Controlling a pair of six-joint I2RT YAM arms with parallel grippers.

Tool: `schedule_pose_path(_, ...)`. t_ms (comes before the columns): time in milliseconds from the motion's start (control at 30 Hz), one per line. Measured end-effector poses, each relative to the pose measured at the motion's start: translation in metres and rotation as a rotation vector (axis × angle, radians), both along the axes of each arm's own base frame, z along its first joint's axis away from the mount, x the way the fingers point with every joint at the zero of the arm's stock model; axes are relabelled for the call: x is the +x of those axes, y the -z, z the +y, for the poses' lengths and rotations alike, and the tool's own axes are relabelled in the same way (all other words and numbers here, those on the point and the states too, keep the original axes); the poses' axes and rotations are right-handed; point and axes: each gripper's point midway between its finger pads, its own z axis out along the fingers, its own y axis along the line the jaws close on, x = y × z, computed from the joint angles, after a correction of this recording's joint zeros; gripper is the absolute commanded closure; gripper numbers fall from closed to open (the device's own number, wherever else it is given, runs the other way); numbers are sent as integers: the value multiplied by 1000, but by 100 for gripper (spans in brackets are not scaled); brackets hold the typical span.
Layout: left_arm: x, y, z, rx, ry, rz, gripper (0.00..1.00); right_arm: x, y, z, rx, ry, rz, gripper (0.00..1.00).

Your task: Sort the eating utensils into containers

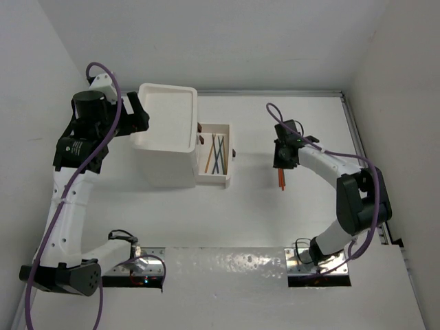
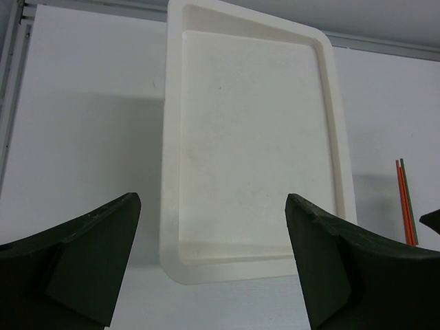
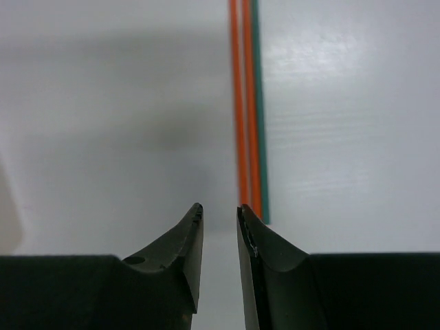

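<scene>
Overhead, the tall white plastic drawer unit (image 1: 165, 155) stands at the back left of the white bench (image 1: 261, 220), with one shallow white drawer (image 1: 223, 180) pulled out to its right. Thin blue, green and orange plastic utensils (image 1: 217, 152) lie lengthwise inside that drawer. The left gripper (image 1: 141, 118) hangs by the unit's left side at the level of the tray-like top (image 1: 168, 113). The right gripper (image 1: 282, 163) sits well right of the drawer, directly over a small bundle of orange and teal sticks (image 1: 281, 180) lying on the bench. From the left wrist, the left gripper (image 2: 213, 268) is spread wide and empty above the bare tray-like top (image 2: 247, 137), with the sticks (image 2: 405, 203) off at the right edge. From the right wrist, the right gripper (image 3: 218, 220) is almost clenched, a thin gap between its fingers and nothing in it. The sticks (image 3: 247, 103) lie side by side, their near ends meeting the right fingertip (image 3: 251, 223).
</scene>
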Motion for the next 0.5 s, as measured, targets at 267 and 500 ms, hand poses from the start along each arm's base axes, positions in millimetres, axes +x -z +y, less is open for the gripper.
schedule_pose_path(267,0,0,0,0,1,0,16,-22,34,-22,-50,-30,128,81)
schedule_pose_path(500,0,0,0,0,0,0,16,-29,63,-24,-79,-58,217,82)
